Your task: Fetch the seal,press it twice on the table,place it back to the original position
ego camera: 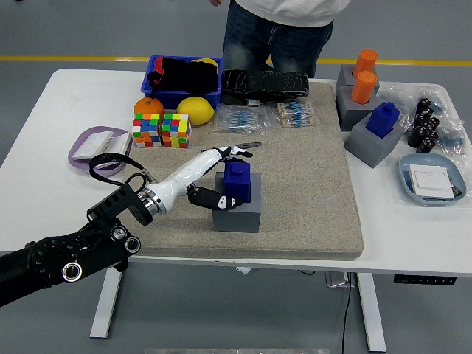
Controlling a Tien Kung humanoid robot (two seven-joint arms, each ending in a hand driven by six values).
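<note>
- The blue seal sits in its grey holder mid-mat; the left hand is at its 9 o'clock, fingers spread, thumb against the seal's front.
- At 2 o'clock, another grey block holds a second blue seal.
- The beige mat is bare at 3 o'clock.
- The person at 12 o'clock is cut off by the frame.

We see open beige mat to the right of the grey block, running bare toward the counter's near edge. Toward the far edge, two colour cubes, a lemon and parts bags crowd the way.
</note>
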